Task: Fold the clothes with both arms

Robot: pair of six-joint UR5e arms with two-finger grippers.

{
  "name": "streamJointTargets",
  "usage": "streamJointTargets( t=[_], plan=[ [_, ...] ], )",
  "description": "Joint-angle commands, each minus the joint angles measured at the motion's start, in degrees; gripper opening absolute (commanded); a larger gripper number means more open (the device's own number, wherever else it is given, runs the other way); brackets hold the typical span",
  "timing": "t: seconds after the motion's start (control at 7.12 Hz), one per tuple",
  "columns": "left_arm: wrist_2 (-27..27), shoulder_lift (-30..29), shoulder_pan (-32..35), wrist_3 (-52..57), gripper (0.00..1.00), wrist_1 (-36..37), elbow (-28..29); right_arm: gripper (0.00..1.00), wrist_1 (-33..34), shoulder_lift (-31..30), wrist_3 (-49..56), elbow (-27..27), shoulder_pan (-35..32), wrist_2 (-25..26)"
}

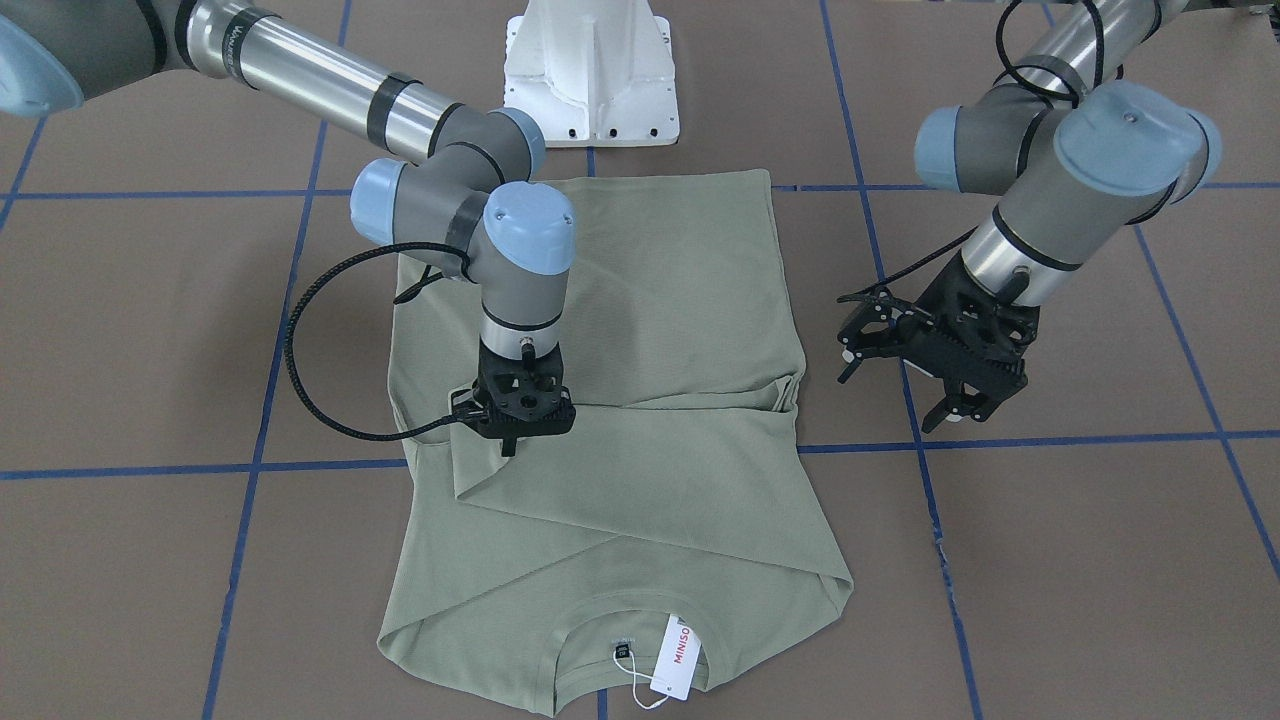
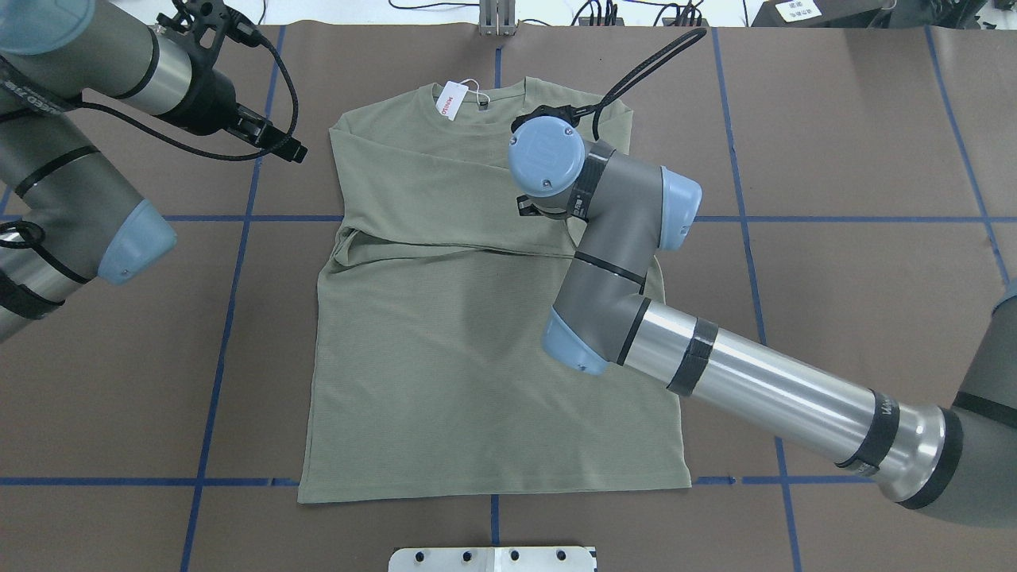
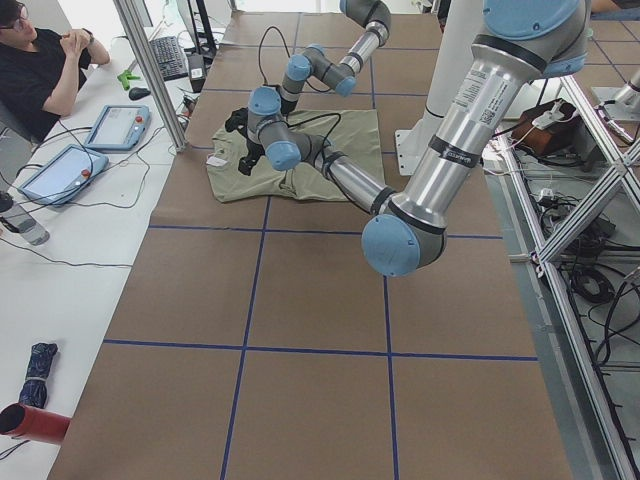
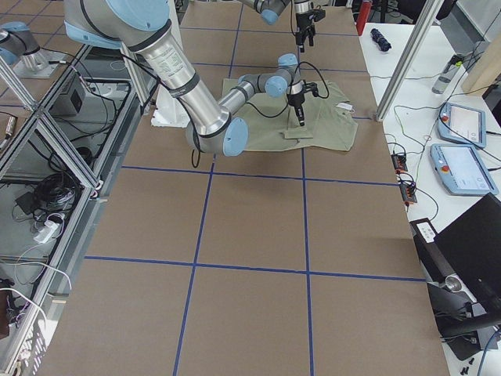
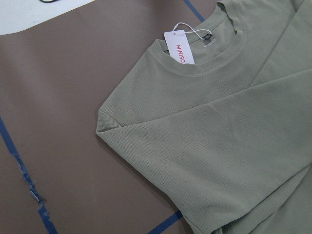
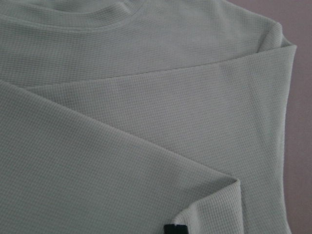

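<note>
The sage-green shirt (image 1: 650,300) lies flat on the brown table, both sleeves folded across its chest and its collar pointing away from the robot's base. A white MINISO tag (image 1: 675,655) lies at the collar (image 5: 178,46). My right gripper (image 1: 511,447) points straight down onto the folded sleeve near the shirt's edge. Its fingers look shut, and one black fingertip (image 6: 174,228) shows just above the cloth. The overhead view hides this gripper beneath its own wrist. My left gripper (image 1: 893,392) hovers open over bare table beside the shirt (image 2: 445,342), holding nothing.
The white pedestal base (image 1: 592,70) stands just behind the shirt's hem. Blue tape lines (image 1: 1050,440) cross the table. A person (image 3: 40,70) sits at a side bench with tablets (image 3: 115,125). Metal frame posts (image 4: 407,55) rise at the table's edge.
</note>
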State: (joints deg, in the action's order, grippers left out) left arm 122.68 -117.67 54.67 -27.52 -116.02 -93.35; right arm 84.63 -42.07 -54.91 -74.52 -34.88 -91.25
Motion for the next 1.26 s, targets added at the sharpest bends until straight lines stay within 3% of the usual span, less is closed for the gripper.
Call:
streamJointTargets(
  t=[0.0,0.56,0.7,0.84,0.98,1.12],
  plan=[
    [-0.1,0.0,-0.1,-1.7,1.0,0.0,-0.5,0.0,-0.2,-6.1,6.6,-4.8,-3.3,-0.2],
    [-0.2,0.0,-0.1,-2.5,1.0,0.0,-0.9,0.0,-1.7,-10.8,11.8,-6.7,-5.2,-0.3],
    [-0.2,0.0,-0.1,-2.5,1.0,-0.1,-1.1,0.22,-4.0,-11.5,11.8,-6.6,-5.1,-0.2],
    [-0.2,0.0,-0.1,-2.6,1.0,0.0,-1.2,0.99,-7.3,-12.3,10.6,-6.5,-5.0,-0.2],
    [-0.5,0.2,-0.1,-4.6,1.0,0.1,-2.0,1.0,-9.1,-12.0,10.3,-6.7,-5.0,-1.8],
    [-0.5,1.3,-0.2,-7.8,1.0,0.1,-3.4,1.0,-9.3,-11.9,3.4,-8.4,-5.1,-7.4]
  ],
)
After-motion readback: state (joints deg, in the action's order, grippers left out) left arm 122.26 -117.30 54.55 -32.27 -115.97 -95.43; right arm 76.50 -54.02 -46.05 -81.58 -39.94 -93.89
